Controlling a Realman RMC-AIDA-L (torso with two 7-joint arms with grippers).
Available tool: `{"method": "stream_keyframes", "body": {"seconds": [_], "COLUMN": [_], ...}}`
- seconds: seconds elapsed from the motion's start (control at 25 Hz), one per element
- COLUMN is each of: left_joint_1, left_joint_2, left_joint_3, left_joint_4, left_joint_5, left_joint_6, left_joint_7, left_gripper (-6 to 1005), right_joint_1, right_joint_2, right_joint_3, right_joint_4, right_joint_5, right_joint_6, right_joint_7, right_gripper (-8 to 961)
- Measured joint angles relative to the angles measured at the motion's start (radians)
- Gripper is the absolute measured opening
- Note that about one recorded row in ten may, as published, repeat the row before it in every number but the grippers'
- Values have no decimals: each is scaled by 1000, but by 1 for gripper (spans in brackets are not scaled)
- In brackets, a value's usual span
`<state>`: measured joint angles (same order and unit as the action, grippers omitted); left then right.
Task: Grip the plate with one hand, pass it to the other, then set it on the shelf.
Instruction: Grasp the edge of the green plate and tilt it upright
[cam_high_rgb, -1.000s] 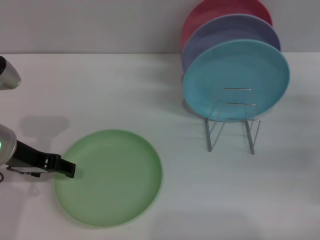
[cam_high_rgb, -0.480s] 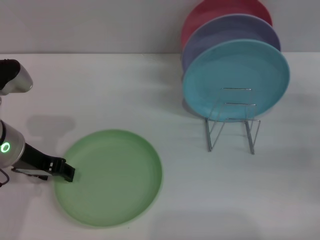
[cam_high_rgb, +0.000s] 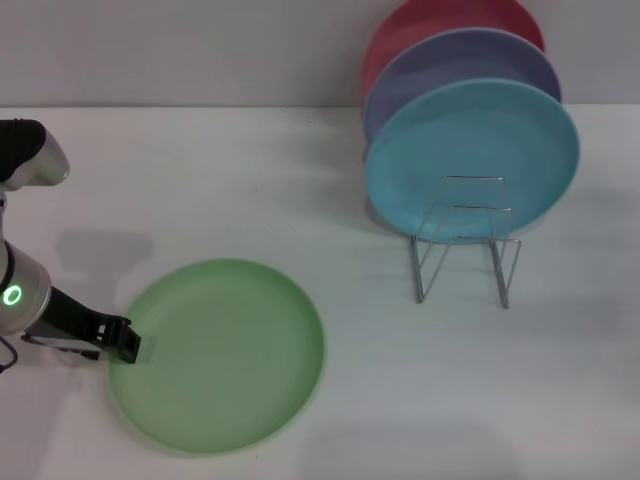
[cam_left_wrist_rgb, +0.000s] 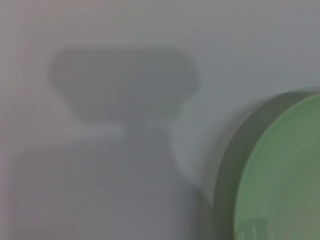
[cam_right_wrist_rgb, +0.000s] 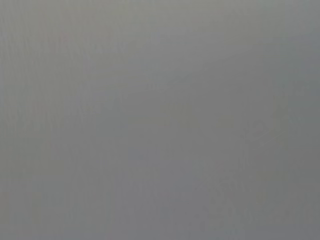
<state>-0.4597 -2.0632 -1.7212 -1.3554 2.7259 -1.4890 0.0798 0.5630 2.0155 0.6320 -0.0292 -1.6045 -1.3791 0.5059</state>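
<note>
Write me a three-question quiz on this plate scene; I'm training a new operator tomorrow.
1. True or false: the round light-green plastic plate lies flat on the white table.
2. Which plate stands frontmost in the silver wire rack? A red, B lavender, C turquoise-blue.
3. Which gripper is at the green plate's rim?

Key: 1 true. 2 C, the turquoise-blue plate. 3 the left gripper; the right gripper is out of view.

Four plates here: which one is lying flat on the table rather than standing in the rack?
The light-green plate, flat on the table with the left gripper at its rim. The turquoise, lavender and red plates stand upright in the wire rack.
</note>
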Motion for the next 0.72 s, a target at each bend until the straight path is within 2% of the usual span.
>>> {"method": "stream_keyframes", "body": {"seconds": [0.36, 0.64, 0.68, 0.72], "left_joint_1": [-1, -1, -1, -1], "left_joint_2": [1, 2, 2, 2], "left_joint_3": [14, 20, 23, 24], "left_joint_4": [-1, -2, -1, -1], "left_joint_5": [0, 0, 0, 0], "left_joint_6": [8, 10, 13, 14], "left_joint_7": [0, 0, 0, 0], "left_gripper": [358, 357, 312, 312], "right_joint_1": [0, 0, 1, 2], "right_joint_2": [0, 0, 0, 0], "right_joint_3": [0, 0, 0, 0], "right_joint_4": [-2, -2, -2, -1], "right_joint_5": [0, 0, 0, 0], "right_joint_6": [0, 0, 0, 0], "right_joint_7": [11, 11, 11, 11], "right_gripper": [722, 722, 722, 722]}}
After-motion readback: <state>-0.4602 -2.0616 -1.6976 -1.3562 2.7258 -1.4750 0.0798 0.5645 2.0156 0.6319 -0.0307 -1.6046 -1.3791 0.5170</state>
